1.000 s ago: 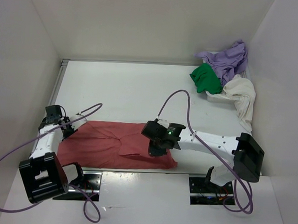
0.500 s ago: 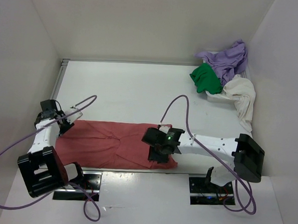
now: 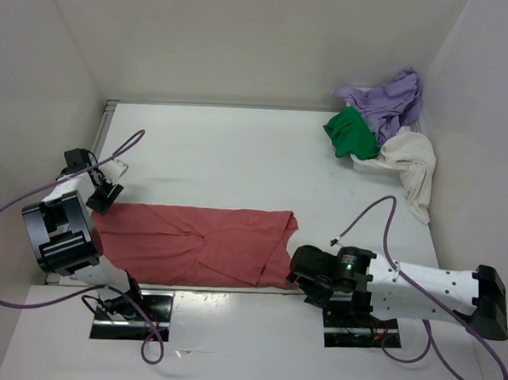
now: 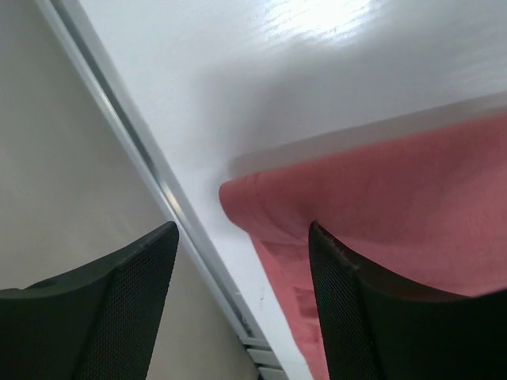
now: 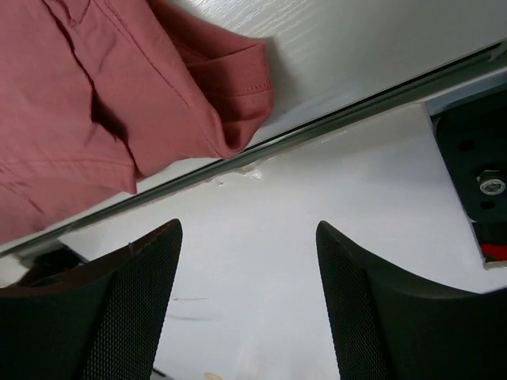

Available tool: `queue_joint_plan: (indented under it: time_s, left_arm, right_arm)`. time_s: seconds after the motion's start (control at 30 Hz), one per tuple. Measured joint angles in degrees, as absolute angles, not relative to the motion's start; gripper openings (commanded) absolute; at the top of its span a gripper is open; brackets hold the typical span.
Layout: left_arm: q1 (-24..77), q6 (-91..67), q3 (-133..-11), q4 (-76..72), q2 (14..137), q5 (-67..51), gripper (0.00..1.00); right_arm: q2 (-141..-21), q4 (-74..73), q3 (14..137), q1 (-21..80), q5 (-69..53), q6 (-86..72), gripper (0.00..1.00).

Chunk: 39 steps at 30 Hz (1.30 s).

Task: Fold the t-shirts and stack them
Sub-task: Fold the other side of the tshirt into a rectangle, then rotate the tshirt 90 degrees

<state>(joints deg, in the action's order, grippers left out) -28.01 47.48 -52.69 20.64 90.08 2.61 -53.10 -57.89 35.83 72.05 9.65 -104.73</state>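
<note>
Now, at the far left, the left gripper (image 3: pixel 106 192) hangs over the left end of the salmon-red shirt (image 3: pixel 192 242), close to the metal rail (image 4: pixel 150 170) along the table's left edge and the wall beside it. Its fingers (image 4: pixel 135 277) stand wide apart and hold nothing; in the left wrist view the shirt's rounded corner (image 4: pixel 261 198) lies flat on the table (image 3: pixel 239 147) below the gap.

The salmon-red shirt lies as a long band along the near edge of the table, its right end slightly rumpled.

Just off that right end, at the near edge, is the right gripper (image 3: pixel 305 276). Its fingers (image 5: pixel 127 293) are also spread wide and empty.

In the far right corner sits the white basket (image 3: pixel 366 165). The green shirt (image 3: pixel 351 134) and lavender shirt (image 3: pixel 391 102) are heaped in it, and the cream shirt (image 3: pixel 413 164) spills over its right side onto the table.

A broad stretch of bare table top lies between the band and the basket, with walls on three sides.
</note>
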Motion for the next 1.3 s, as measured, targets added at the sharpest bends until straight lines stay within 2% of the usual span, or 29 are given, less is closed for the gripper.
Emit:
queue_joint_plan:
  time_s: [0.2,0.37,0.5,0.6,0.7,0.8,0.93,0.97,1.07,1.1,1.17,1.2,1.3]
  left_arm:
    - [-28.1,46.0,-54.3,18.5,94.4,2.7,0.74]
    - [-28.1,46.1,-54.3,17.5,94.8,3.0,0.74]
    - [-28.1,46.1,-54.2,17.1,94.8,3.1,0.74]
    - [-28.1,46.3,-54.1,16.8,94.8,3.3,0.74]
    - [-28.1,46.4,-53.7,16.2,94.7,3.6,0.74]
    - [-28.3,46.6,-52.9,15.4,94.1,3.8,0.74]
    - [-29.2,46.6,-52.1,14.5,93.7,3.8,0.74]
    - [-29.3,46.7,-52.1,14.5,93.6,3.9,0.74]
    - [-29.4,46.7,-51.6,14.0,93.3,3.9,0.74]
    - [-29.4,46.8,-51.5,13.9,93.3,4.0,0.74]
    - [-29.5,46.8,-51.5,13.9,93.2,4.1,0.74]
    - [-29.7,46.8,-51.5,13.9,93.2,4.3,0.74]
    - [-30.6,47.5,-51.6,14.5,93.1,4.2,0.74]
  right_arm:
    - [-45.7,-53.8,28.9,70.7,9.4,-109.6,0.71]
    - [-45.2,-51.8,27.5,68.7,9.9,-110.4,0.71]
    - [-51.6,-47.4,27.7,59.5,9.6,-104.3,0.73]
    - [-61.1,-45.8,29.6,54.2,9.9,-98.4,0.67]
    - [-67.7,-44.6,32.0,53.0,10.0,-94.1,0.64]
    - [-69.4,-42.5,32.5,52.8,8.7,-91.3,0.61]
    - [-70.9,-40.9,32.9,52.9,7.0,-88.8,0.47]
    - [-71.5,-40.7,33.1,52.9,6.7,-88.4,0.4]
    - [-73.3,-38.9,33.9,52.9,6.2,-87.4,0.26]
    - [-73.8,-38.1,34.0,52.9,6.1,-87.2,0.15]
    - [-74.4,-37.0,34.3,52.8,5.9,-86.4,0.03]
    - [-74.8,-36.8,34.6,52.6,5.9,-85.8,0.0]
    - [-77.2,-36.6,36.4,49.6,4.9,-82.3,0.0]
